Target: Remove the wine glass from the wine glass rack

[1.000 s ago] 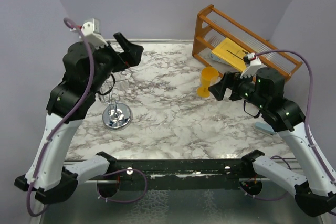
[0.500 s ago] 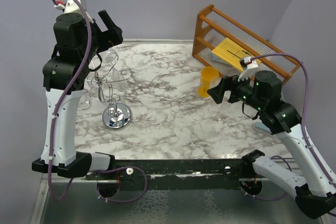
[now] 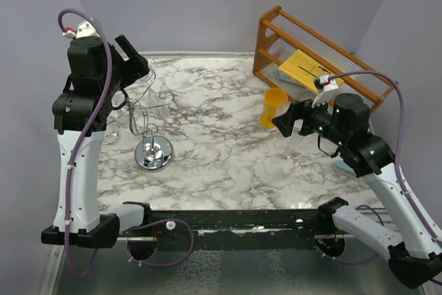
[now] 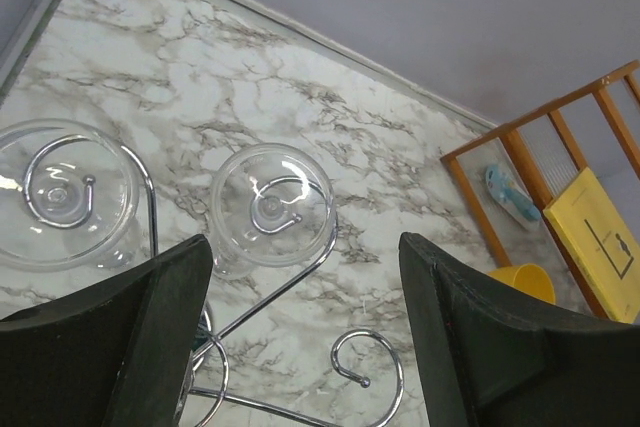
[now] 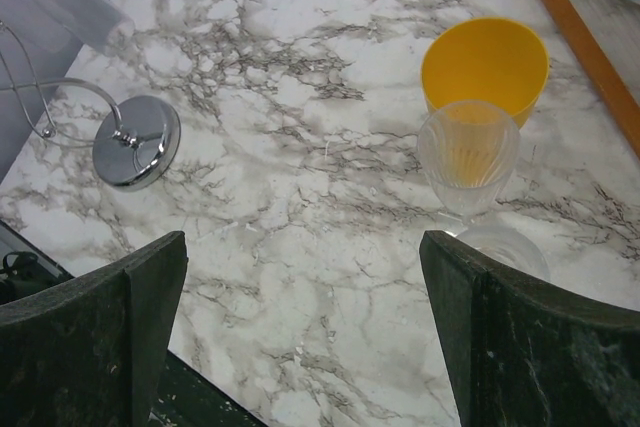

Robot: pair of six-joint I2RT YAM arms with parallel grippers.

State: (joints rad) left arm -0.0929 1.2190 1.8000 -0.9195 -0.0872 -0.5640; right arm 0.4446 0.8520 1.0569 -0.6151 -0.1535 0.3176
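Now, from above, the left tool (image 3: 133,59) has swung leftward over the wine glass rack (image 3: 153,153); its wrist view shows jaws apart, empty, a wine glass (image 4: 272,209) hanging from a curl below; the right wrist view shows the right tool (image 5: 310,339) gaping, gripping nothing.

Left tool (image 3: 135,56) above wine glass rack (image 3: 154,153); right tool (image 3: 284,121) near cup (image 3: 274,106)

Three wine glasses (image 4: 272,205) are counted, one wine glass rack (image 3: 153,153), one yellow cup (image 5: 485,62), one wooden shelf rack (image 3: 276,36), one yellow card (image 3: 304,67), one pale blue item (image 4: 510,195).
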